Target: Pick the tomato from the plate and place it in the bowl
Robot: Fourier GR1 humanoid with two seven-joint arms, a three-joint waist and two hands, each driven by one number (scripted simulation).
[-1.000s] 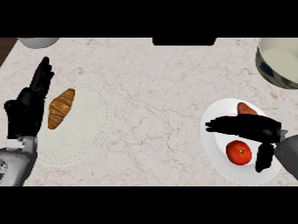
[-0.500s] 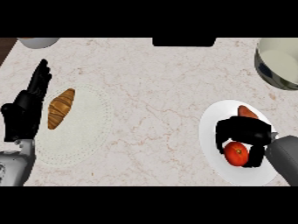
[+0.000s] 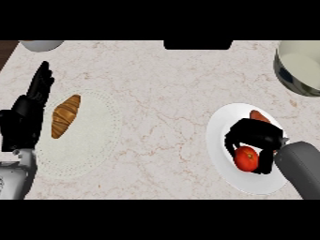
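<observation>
I keep the right robot hand [image 3: 254,136] curled around the tomato [image 3: 246,158] (fingers wrapping it), with it still on the plate [image 3: 219,140].

Tomato [image 3: 246,158] partly hidden by right robot hand [image 3: 255,136] curled over it. Reddish item [image 3: 259,115] behind hand mostly covered, kind not determinable. Bowl [image 3: 308,68] cut off at right edge. Pale object [image 3: 41,44] at top left cut off.

One plate, one round placemat, one tomato [image 3: 246,159], one croissant [image 3: 65,116], one large bowl [image 3: 308,68], one small bowl [image 3: 41,44] and two hands [image 3: 255,136] [image 3: 24,117] show
</observation>
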